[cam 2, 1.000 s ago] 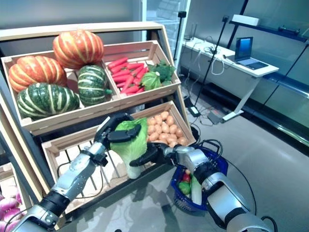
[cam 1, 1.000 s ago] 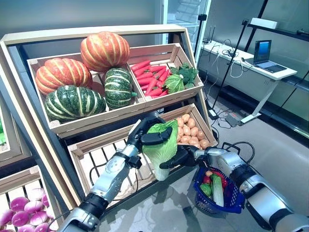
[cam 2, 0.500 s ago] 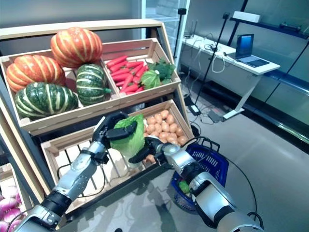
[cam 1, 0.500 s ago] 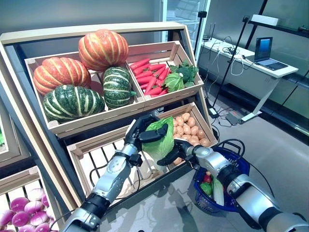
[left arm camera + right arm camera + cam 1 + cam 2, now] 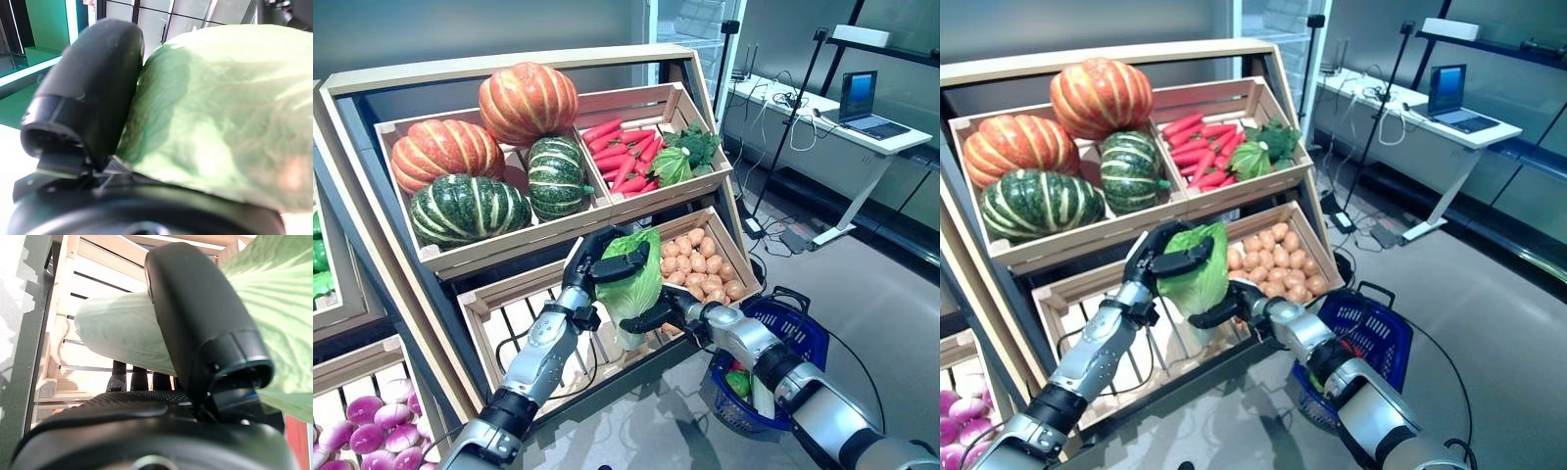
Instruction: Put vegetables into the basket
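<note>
Cabbage (image 5: 634,282) within both hands' fingers (image 5: 619,263)

2 silver-grey jointed arms end in glossy black hands. The left hand (image 5: 594,262) has a rounded black thumb on a ridged collar; the right hand (image 5: 658,311) looks alike. Black bands ring each forearm near elbow and wrist.

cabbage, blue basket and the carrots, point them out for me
cabbage (image 5: 636,279), left eye view, on its leafy green middle
blue basket (image 5: 806,328), left eye view, on its far rim
carrots (image 5: 622,155), left eye view, middle of the red pile
</note>
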